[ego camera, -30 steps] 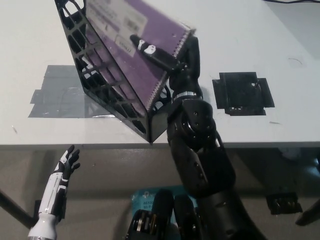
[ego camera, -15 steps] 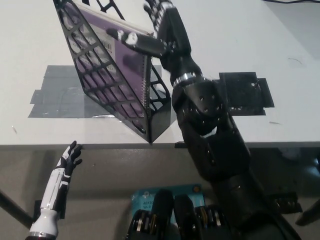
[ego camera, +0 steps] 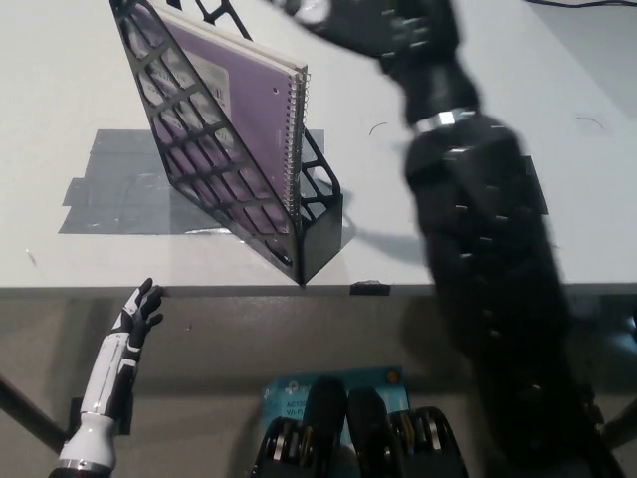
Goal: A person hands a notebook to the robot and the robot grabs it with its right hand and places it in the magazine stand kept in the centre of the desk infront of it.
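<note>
The purple spiral notebook (ego camera: 224,100) stands inside the black lattice magazine stand (ego camera: 318,234), which leans on the white desk (ego camera: 518,60). Its wire spine faces me at the stand's open front. My black right hand (ego camera: 363,25) is blurred at the top edge of the head view, up and to the right of the notebook, clear of it and holding nothing. My right forearm sweeps down the right side of the picture. My white left hand (ego camera: 136,317) rests low at the left, below the desk's front edge, with its fingers apart.
A grey tape patch (ego camera: 105,184) lies on the desk under and left of the stand. A small black piece (ego camera: 368,289) sits at the desk's front edge. A blue item (ego camera: 289,393) lies on the floor below.
My right hand let go of the notebook, which dropped upright into the stand. The hand then lifted away up and to the right. My left hand stayed put.
</note>
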{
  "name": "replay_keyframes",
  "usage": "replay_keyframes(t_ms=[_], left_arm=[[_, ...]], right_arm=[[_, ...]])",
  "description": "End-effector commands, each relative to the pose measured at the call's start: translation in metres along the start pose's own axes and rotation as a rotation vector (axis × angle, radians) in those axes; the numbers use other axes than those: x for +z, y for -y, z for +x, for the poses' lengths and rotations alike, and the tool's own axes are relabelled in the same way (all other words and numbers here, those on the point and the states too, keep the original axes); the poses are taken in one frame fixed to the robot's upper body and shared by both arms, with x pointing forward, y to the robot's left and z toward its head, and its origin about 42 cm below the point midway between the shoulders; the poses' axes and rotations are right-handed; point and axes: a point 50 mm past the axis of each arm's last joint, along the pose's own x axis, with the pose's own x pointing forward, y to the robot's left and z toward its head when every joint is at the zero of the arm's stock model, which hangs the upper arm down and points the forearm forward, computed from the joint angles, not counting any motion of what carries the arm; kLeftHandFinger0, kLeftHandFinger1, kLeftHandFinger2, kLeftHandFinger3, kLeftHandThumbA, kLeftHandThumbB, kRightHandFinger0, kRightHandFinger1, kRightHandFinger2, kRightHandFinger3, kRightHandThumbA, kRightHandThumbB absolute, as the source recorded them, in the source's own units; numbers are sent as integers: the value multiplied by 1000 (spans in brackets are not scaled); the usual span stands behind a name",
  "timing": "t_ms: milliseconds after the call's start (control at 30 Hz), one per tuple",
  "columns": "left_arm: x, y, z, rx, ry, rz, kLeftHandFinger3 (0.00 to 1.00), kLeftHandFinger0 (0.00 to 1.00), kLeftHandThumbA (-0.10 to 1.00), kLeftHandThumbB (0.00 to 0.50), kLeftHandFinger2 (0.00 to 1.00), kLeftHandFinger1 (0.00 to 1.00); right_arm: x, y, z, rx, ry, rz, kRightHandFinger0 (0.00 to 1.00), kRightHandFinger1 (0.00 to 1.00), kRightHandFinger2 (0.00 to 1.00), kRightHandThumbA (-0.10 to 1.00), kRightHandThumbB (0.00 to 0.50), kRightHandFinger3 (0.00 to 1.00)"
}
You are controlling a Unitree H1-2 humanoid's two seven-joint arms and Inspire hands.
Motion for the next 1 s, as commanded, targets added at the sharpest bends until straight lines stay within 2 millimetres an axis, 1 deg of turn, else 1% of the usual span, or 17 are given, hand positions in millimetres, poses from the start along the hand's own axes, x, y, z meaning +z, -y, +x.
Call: replay_keyframes(t_ms=[0, 100, 200, 300, 333, 433, 467, 600, 667, 700, 733, 767, 800, 833, 900, 933, 967], left_arm=[[6, -2, 3, 2, 53, 18, 1000, 952, 1000, 494, 1000, 1000], [5, 1, 0, -3, 47, 22, 1000, 931, 1000, 500, 1000, 1000], [3, 6, -9, -37, 37, 19, 1000, 917, 1000, 500, 1000, 1000], [2, 13, -20, -69, 27, 26, 1000, 873, 1000, 500, 979, 985], [2, 13, -20, -69, 27, 26, 1000, 873, 1000, 500, 979, 985], [-1, 22, -31, -90, 10, 8, 1000, 863, 1000, 500, 963, 968], [-2, 25, -38, -101, -1, -9, 1000, 879, 1000, 500, 966, 976], [-5, 29, -49, -111, -20, -21, 1000, 897, 1000, 500, 963, 975], [-6, 30, -51, -114, -24, -20, 1000, 895, 1000, 500, 961, 973], [-6, 30, -52, -116, -26, -19, 1000, 896, 1000, 500, 960, 971], [-6, 31, -53, -119, -28, -16, 1000, 889, 1000, 500, 955, 963], [-6, 31, -54, -120, -29, -15, 1000, 889, 1000, 500, 954, 963], [-7, 31, -55, -121, -30, -17, 1000, 890, 1000, 500, 953, 962], [-7, 31, -56, -121, -34, -19, 1000, 891, 1000, 500, 952, 962], [-8, 31, -58, -123, -38, -18, 1000, 891, 1000, 500, 953, 963], [-9, 30, -59, -123, -41, -10, 1000, 891, 1000, 500, 959, 968], [-9, 30, -59, -123, -42, -8, 1000, 891, 1000, 500, 959, 968]], right_arm=[[51, 15, -10, 24, 134, -69, 1000, 1000, 1000, 1000, 383, 1000], [73, 31, -28, 12, 181, -101, 1000, 1000, 1000, 1000, 389, 1000], [87, 46, -56, 2, 212, -133, 1000, 1000, 1000, 1000, 357, 1000], [90, 58, -84, -7, 196, -150, 1000, 1000, 1000, 1000, 359, 1000], [90, 58, -84, -7, 196, -150, 1000, 1000, 1000, 1000, 359, 1000], [86, 68, -116, -34, 153, -178, 1000, 1000, 1000, 1000, 364, 1000], [82, 73, -133, -47, 121, -185, 1000, 1000, 1000, 1000, 361, 1000], [65, 77, -168, -64, 31, -173, 1000, 1000, 1000, 1000, 352, 1000], [44, 80, -197, -82, -72, -159, 1000, 1000, 1000, 1000, 324, 1000], [40, 81, -204, -88, -96, -156, 1000, 1000, 1000, 1000, 320, 1000], [26, 84, -224, -100, -156, -149, 1000, 1000, 1000, 1000, 270, 1000], [21, 84, -232, -103, -178, -147, 1000, 1000, 1000, 1000, 262, 1000], [10, 87, -249, -110, -234, -154, 1000, 1000, 1000, 1000, 251, 1000], [-1, 89, -268, -122, -288, -158, 1000, 1000, 1000, 1000, 205, 1000], [-12, 90, -291, -145, -360, -159, 1000, 1000, 1000, 1000, 224, 1000], [-23, 91, -315, -168, -439, -160, 1000, 1000, 1000, 1000, 239, 1000], [-26, 91, -320, -172, -455, -160, 1000, 1000, 1000, 1000, 239, 1000]])
